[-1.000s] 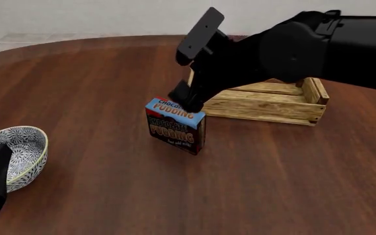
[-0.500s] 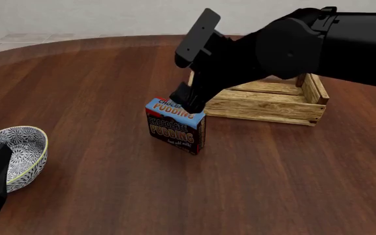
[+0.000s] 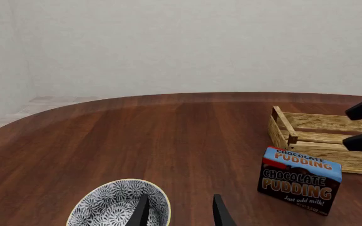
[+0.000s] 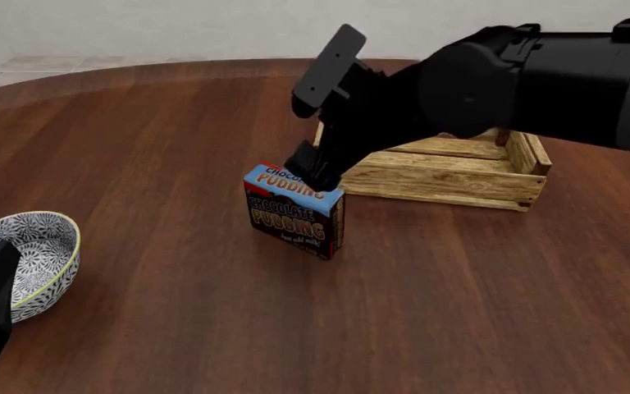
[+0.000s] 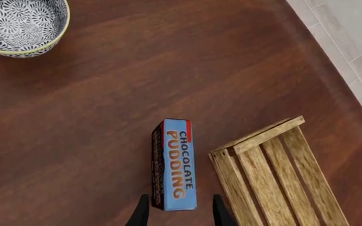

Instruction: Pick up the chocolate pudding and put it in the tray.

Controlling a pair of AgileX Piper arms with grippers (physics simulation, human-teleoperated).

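The small rectangular chocolate pudding carton [image 4: 294,210], blue on top with a dark brown front, stands upright on the wooden counter [image 4: 184,148]. Both arms' jaws are apart, gripping nothing.

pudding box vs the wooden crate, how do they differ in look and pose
The chocolate pudding is a small closed carton, printed blue, brown and red; the tray is a wider open crate of plain light-brown slats. The pudding stands upright on a narrow face; the tray lies low and flat. The right gripper is still short of the pudding's top, fingers apart; nothing is at the tray. Both rest on the table, side by side but apart.
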